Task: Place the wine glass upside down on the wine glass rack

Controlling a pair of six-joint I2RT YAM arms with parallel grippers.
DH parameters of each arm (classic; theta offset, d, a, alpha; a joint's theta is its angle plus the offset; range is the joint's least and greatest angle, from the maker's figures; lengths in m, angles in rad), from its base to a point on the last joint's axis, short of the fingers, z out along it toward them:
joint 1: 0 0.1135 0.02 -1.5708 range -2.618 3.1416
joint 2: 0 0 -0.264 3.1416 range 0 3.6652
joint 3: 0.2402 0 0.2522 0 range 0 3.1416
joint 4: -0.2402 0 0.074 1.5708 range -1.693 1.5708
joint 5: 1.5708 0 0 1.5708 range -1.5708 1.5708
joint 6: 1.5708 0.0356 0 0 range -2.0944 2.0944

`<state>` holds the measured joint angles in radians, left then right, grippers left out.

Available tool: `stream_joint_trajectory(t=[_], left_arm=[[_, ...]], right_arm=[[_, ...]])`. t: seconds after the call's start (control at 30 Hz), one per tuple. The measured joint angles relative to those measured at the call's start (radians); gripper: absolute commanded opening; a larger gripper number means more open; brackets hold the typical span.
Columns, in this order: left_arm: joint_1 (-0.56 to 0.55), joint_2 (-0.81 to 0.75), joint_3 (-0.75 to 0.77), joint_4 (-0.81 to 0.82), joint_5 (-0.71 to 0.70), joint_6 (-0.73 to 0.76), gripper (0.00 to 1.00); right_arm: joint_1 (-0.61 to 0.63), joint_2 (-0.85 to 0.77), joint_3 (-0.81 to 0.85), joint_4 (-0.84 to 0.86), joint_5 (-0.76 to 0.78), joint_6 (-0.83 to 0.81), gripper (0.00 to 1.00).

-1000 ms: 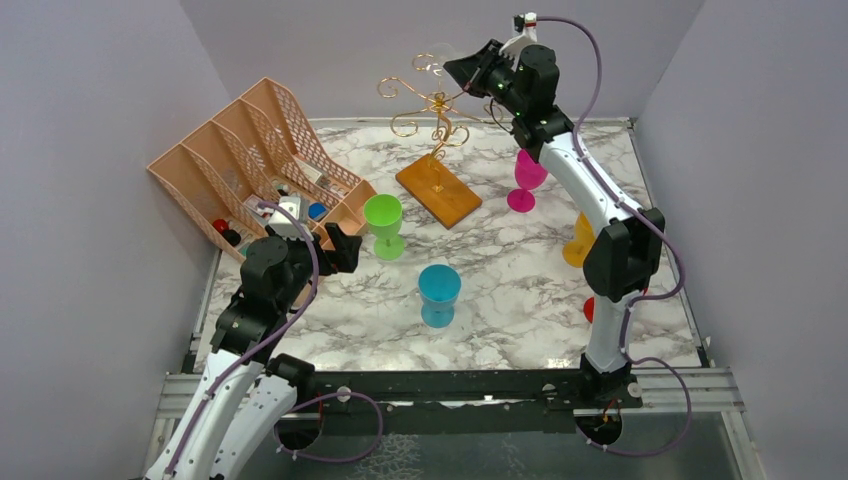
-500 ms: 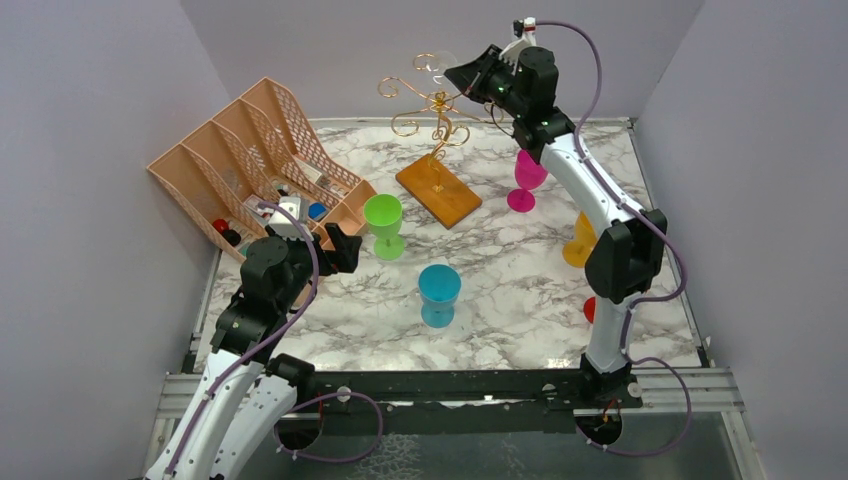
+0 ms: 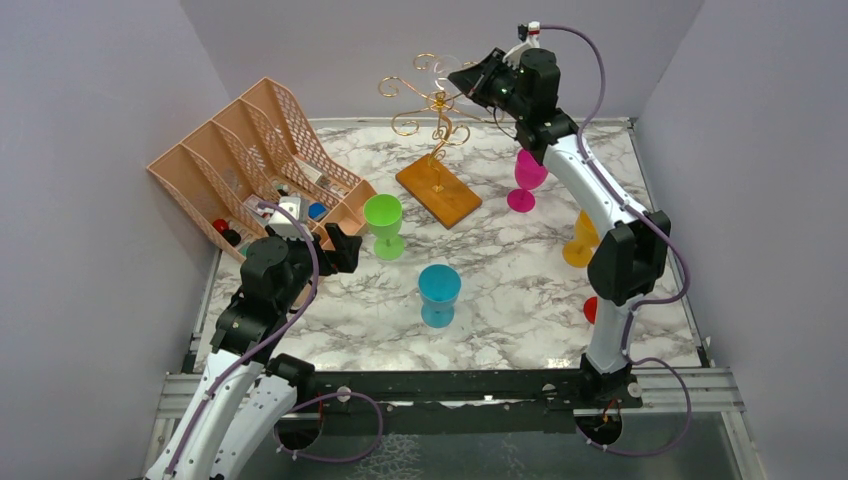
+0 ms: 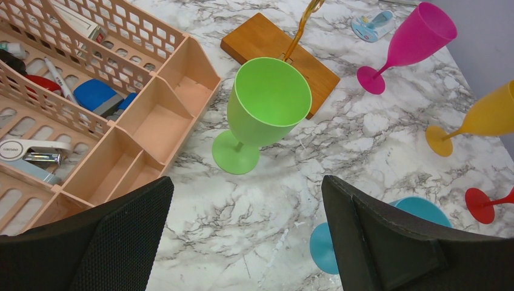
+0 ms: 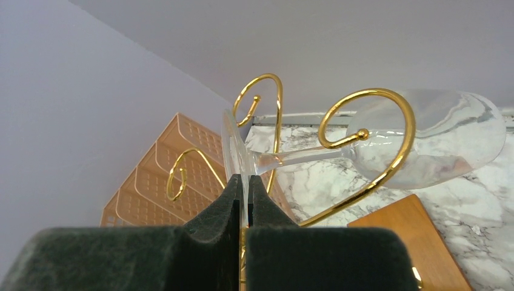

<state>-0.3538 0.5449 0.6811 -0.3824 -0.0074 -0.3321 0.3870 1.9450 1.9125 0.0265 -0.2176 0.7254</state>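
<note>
Slightly downward in the overhead frame is where my right arm has drifted since a second ago, carrying the clear, smooth-walled wine glass with it; my left arm has not budged. That glass sits at the upper centre of the overhead frame, tipped almost flat, beside the top scrolls of the gold wire wine glass rack, whose thin stem rises from a rectangular orange-brown wooden base. My right pincer is nearly shut, its dark padded fingers pinching the thin round foot of the glass edge-on. Seen from my wrist, the glass's stem crosses a curled arm's loop; whether they touch I cannot tell. My left pincer stands wide and holds nothing over the marbled tabletop, near a matte green plastic goblet.
</note>
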Motion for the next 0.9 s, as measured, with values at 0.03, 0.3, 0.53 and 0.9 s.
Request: stream_joint_trajectory(t=[0.03, 0.3, 0.53, 0.9], left_arm=[[0.000, 0.000, 0.000, 0.000, 0.000, 0.000, 0.99], [0.000, 0.000, 0.000, 0.000, 0.000, 0.000, 0.99], [0.000, 0.000, 0.000, 0.000, 0.000, 0.000, 0.99], [0.000, 0.003, 0.000, 0.000, 0.000, 0.000, 0.99]], right_arm=[[-0.003, -0.001, 0.000, -0.008, 0.004, 0.002, 0.01], [-0.035, -0.020, -0.021, -0.027, 0.025, 0.036, 0.01], [-0.053, -0.035, -0.029, -0.028, 0.026, 0.072, 0.01], [-0.079, -0.036, -0.039, -0.018, 0.026, 0.124, 0.01]])
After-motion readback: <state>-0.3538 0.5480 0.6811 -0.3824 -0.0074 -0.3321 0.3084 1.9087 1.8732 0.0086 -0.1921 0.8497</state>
